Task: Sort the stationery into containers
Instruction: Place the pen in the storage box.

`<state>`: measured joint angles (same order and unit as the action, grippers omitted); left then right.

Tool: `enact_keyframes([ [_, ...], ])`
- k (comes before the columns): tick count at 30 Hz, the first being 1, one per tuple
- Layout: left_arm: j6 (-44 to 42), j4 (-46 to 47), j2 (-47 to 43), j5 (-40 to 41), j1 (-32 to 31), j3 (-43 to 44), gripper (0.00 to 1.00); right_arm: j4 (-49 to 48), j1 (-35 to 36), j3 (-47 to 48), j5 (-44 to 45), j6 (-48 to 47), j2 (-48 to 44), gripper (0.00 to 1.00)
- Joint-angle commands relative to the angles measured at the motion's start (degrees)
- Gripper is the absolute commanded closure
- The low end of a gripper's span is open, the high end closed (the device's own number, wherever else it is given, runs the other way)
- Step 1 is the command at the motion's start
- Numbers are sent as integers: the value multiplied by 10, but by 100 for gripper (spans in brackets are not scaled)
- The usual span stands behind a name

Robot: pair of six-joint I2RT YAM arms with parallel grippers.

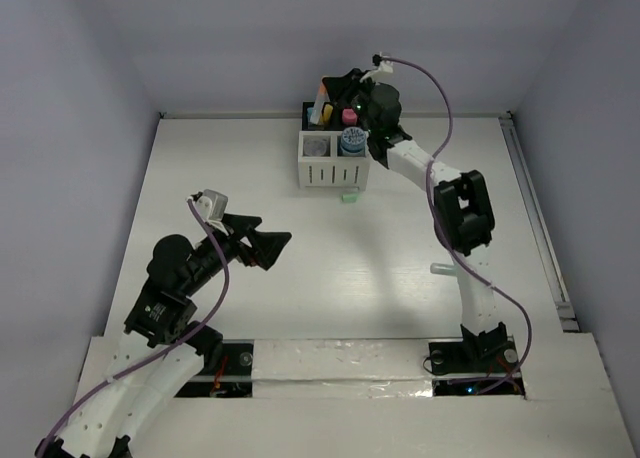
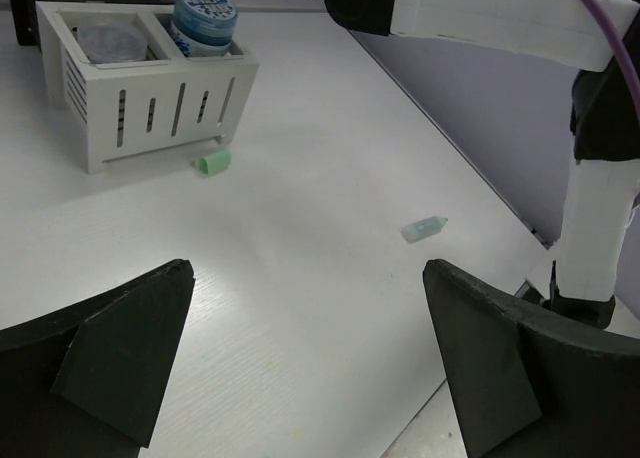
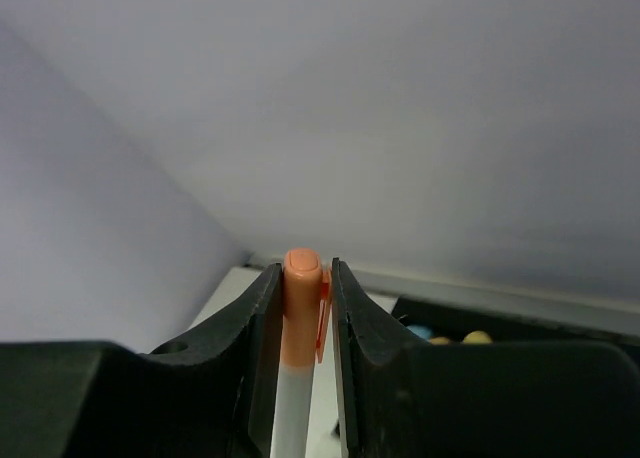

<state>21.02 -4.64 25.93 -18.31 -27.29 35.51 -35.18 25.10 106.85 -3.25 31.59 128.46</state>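
The organiser (image 1: 330, 173) stands at the far middle of the table, white slatted bins in front, black bins behind. A blue-white roll (image 1: 351, 139) sits in the right white bin; coloured stubs fill the black bins. My right gripper (image 1: 335, 90) hangs over the black bins, shut on a pen with an orange cap (image 3: 302, 298) and a white barrel. My left gripper (image 1: 270, 243) is open and empty, high over the table's middle left. A green stub (image 1: 349, 197) lies just in front of the organiser. A clear tube (image 1: 443, 269) lies at the right.
In the left wrist view the organiser (image 2: 150, 108), the roll (image 2: 205, 18), the green stub (image 2: 213, 162) and the clear tube (image 2: 424, 228) all show beyond my left gripper (image 2: 308, 358). The right arm (image 2: 500, 8) crosses above. Walls enclose the table.
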Motion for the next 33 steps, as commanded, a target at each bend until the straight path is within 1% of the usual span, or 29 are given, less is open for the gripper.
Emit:
enact_keyframes([
  [1, -14, 0, -7, 22, -1, 18, 1, 48, -8, 109, 55, -60, 49, 100],
  [2, -15, -1, -6, 22, -1, 18, 1, 56, -8, 129, 58, -67, 76, 100],
  [4, -17, -3, -5, 24, -1, 18, 1, 68, -8, 167, 63, -80, 93, 100],
  [12, -19, -3, 1, 22, -1, 18, 1, 78, -8, 231, 68, -136, 144, 100],
  [16, -19, -3, 0, 24, -1, 18, 1, 72, -8, 213, 62, -147, 146, 100],
  [21, -19, -2, 1, 25, -1, 18, 1, 42, -8, 145, 36, -163, 119, 100],
  [22, -18, -2, 1, 26, -1, 18, 1, 18, -8, 116, 36, -166, 113, 97],
  [23, -18, -2, 1, 26, -1, 18, 1, 13, -3, 107, 36, -167, 103, 94],
  [24, -18, -2, 1, 27, -1, 19, 1, 14, -3, 104, 37, -168, 101, 87],
  [25, -17, -3, 1, 29, -1, 18, 1, 21, -3, 104, 24, -167, 99, 72],
  [26, -17, -2, 0, 29, -1, 19, 1, 23, -3, 103, 15, -168, 95, 64],
  [27, -17, -2, 0, 31, -1, 18, 1, 25, -3, 100, 8, -167, 85, 49],
  [28, -16, -2, 0, 31, -1, 18, 1, 25, -3, 95, 3, -165, 77, 43],
  [30, -14, 2, 1, 30, -1, 19, 1, 26, -3, 75, -6, -163, 55, 35],
  [33, -4, 13, -1, 22, -1, 18, 1, 53, -3, 58, -19, -162, 7, 23],
])
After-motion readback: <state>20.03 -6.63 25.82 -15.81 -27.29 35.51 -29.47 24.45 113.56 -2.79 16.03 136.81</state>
